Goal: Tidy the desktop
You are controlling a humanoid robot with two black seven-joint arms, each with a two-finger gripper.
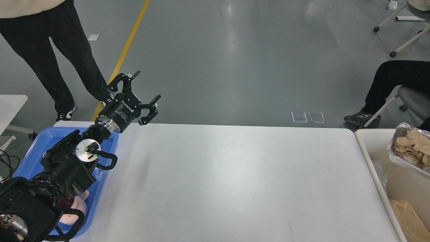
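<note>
The desktop (235,181) fills the middle of your view, and it looks already bare, so I judge the tidying is nearly finished or finished. The blue tray (111,148) sits on the left end of the desktop, probably as the place for the things to keep; something pink (75,210) lies in it, partly hidden under your arm. The beige bin (369,158) stands just beside the right end of the desktop, with crumpled brown paper (410,146) inside, likely the trash. Your left gripper (144,89) hangs above the far left corner of the desktop, raised and pointing away from you, its fingers (155,99) spread apart and holding nothing. Your right arm is not visible.
</note>
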